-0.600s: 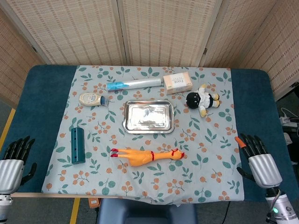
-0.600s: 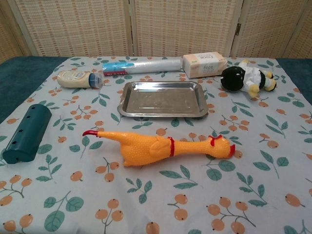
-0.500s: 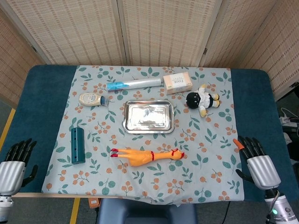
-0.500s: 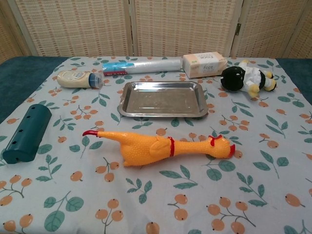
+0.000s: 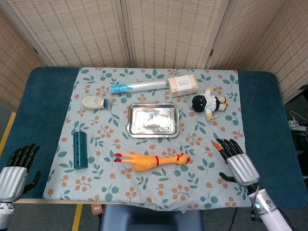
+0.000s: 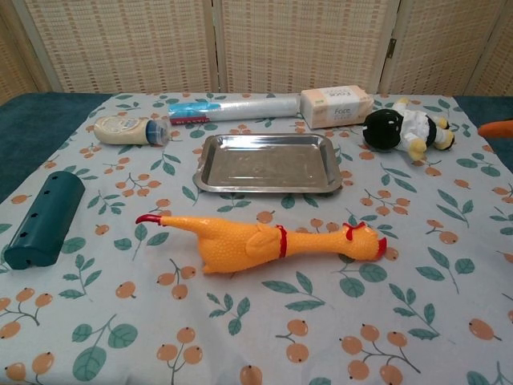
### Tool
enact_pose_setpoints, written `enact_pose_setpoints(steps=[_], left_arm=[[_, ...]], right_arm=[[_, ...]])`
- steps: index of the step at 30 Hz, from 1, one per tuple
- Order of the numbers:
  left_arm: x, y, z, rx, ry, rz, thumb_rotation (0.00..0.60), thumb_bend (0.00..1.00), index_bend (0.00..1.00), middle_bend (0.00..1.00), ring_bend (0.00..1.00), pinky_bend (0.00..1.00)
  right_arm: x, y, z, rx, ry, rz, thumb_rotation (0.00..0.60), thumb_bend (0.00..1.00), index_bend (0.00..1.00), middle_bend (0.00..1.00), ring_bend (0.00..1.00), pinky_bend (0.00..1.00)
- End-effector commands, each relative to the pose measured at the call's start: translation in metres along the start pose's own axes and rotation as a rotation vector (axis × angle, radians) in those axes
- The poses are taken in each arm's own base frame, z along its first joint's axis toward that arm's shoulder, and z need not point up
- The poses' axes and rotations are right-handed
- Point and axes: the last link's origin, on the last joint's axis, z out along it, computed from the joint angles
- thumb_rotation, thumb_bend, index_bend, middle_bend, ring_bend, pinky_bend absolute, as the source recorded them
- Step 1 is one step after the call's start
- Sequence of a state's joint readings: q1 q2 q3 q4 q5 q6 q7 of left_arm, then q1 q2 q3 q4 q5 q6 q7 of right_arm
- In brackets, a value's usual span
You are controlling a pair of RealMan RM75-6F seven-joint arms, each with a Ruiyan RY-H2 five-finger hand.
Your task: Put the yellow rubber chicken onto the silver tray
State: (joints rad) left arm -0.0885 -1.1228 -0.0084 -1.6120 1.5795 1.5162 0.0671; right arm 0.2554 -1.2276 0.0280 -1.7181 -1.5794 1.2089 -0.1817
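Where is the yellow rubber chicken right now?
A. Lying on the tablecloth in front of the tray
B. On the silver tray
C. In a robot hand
A: the yellow rubber chicken lies flat on the tablecloth, nearer the robot than the empty silver tray.

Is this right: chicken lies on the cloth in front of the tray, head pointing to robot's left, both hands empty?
Not quite. The rubber chicken does lie on the cloth in front of the silver tray, but its head points to the robot's right; the red feet are at the left end. The head view shows this, and the chest view agrees. Left hand and right hand hold nothing.
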Motion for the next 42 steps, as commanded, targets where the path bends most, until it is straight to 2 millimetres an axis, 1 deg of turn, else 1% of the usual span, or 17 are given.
enact_pose_setpoints(steps=[1, 3, 6, 10, 14, 18, 24, 34, 36, 38, 39, 41, 42], left_arm=[[0.001, -0.001, 0.000, -0.001, -0.004, -0.007, 0.600, 0.47, 0.00, 0.00, 0.00, 0.07], [0.002, -0.003, 0.000, 0.005, -0.002, -0.014, 0.600, 0.47, 0.00, 0.00, 0.00, 0.07], [0.003, -0.005, 0.000, 0.016, -0.001, -0.015, 0.600, 0.47, 0.00, 0.00, 0.00, 0.07], [0.003, -0.007, 0.001, 0.022, 0.002, -0.019, 0.600, 0.47, 0.00, 0.00, 0.00, 0.07], [0.003, -0.008, 0.002, 0.032, -0.003, -0.022, 0.600, 0.47, 0.00, 0.00, 0.00, 0.07], [0.003, -0.009, 0.003, 0.032, -0.009, -0.027, 0.600, 0.47, 0.00, 0.00, 0.00, 0.07], [0.003, -0.009, 0.004, 0.030, -0.017, -0.033, 0.600, 0.47, 0.00, 0.00, 0.00, 0.07], [0.006, -0.011, 0.002, 0.031, -0.013, -0.045, 0.600, 0.47, 0.00, 0.00, 0.00, 0.07], [0.007, -0.011, 0.002, 0.031, -0.010, -0.047, 0.600, 0.47, 0.00, 0.00, 0.00, 0.07], [0.008, -0.011, 0.002, 0.030, -0.007, -0.050, 0.600, 0.47, 0.00, 0.00, 0.00, 0.07], [0.008, -0.011, 0.001, 0.030, -0.007, -0.051, 0.600, 0.47, 0.00, 0.00, 0.00, 0.07], [0.009, -0.010, 0.001, 0.027, -0.009, -0.052, 0.600, 0.47, 0.00, 0.00, 0.00, 0.07], [0.009, -0.010, 0.001, 0.025, -0.010, -0.052, 0.600, 0.47, 0.00, 0.00, 0.00, 0.07]], right_arm=[[-0.008, -0.044, 0.047, 0.089, -0.054, 0.040, 0.600, 0.15, 0.05, 0.00, 0.00, 0.00], [-0.015, -0.060, 0.064, 0.121, -0.089, 0.053, 0.600, 0.15, 0.10, 0.00, 0.00, 0.00], [-0.028, -0.078, 0.084, 0.151, -0.123, 0.052, 0.600, 0.15, 0.16, 0.00, 0.00, 0.00], [-0.042, -0.099, 0.105, 0.162, -0.156, 0.048, 0.600, 0.15, 0.25, 0.00, 0.00, 0.00], [-0.052, -0.114, 0.121, 0.162, -0.164, 0.033, 0.600, 0.15, 0.31, 0.00, 0.00, 0.00], [-0.061, -0.121, 0.135, 0.143, -0.182, 0.019, 0.600, 0.15, 0.33, 0.00, 0.00, 0.00], [-0.070, -0.133, 0.149, 0.129, -0.195, -0.003, 0.600, 0.15, 0.38, 0.00, 0.00, 0.00], [-0.076, -0.147, 0.152, 0.131, -0.203, -0.042, 0.600, 0.15, 0.55, 0.00, 0.00, 0.00], [-0.075, -0.149, 0.152, 0.126, -0.182, -0.050, 0.600, 0.16, 0.60, 0.04, 0.00, 0.03], [-0.072, -0.150, 0.151, 0.114, -0.144, -0.058, 0.600, 0.18, 0.66, 0.14, 0.03, 0.12], [-0.071, -0.150, 0.151, 0.111, -0.130, -0.063, 0.600, 0.19, 0.70, 0.20, 0.09, 0.21], [-0.068, -0.151, 0.150, 0.106, -0.101, -0.070, 0.600, 0.22, 0.77, 0.31, 0.26, 0.42], [-0.067, -0.152, 0.150, 0.106, -0.089, -0.074, 0.600, 0.22, 0.79, 0.33, 0.30, 0.49]])
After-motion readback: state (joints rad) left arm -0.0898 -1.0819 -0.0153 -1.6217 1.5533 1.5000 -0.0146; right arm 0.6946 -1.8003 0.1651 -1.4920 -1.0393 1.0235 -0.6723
